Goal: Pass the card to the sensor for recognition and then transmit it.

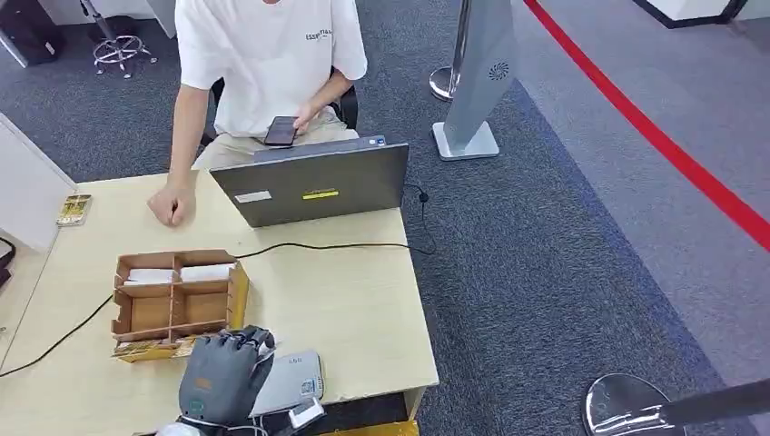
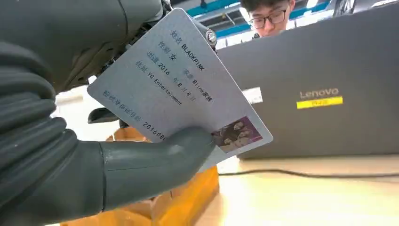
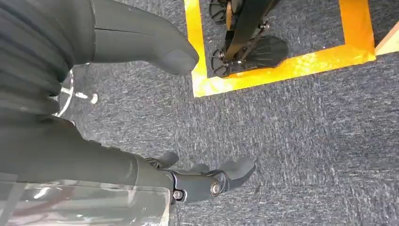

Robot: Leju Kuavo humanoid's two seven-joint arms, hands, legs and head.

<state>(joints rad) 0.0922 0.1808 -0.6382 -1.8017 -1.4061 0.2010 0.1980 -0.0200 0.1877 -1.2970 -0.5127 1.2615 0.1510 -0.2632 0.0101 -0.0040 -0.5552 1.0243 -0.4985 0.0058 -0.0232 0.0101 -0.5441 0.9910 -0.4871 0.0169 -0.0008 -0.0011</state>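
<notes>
Your left hand pinches the card between thumb and fingers at the desk's front edge, beside the wooden organizer. Your right hand hangs over the carpet, fingers apart, holding nothing.

We see a light wooden table standing on dark blue-grey carpet. A red line crosses the carpet diagonally at the right, and yellow tape marks the floor below the table. Beyond the table stands a grey signpost on a flat base, with a chrome chair base at far left.
</notes>
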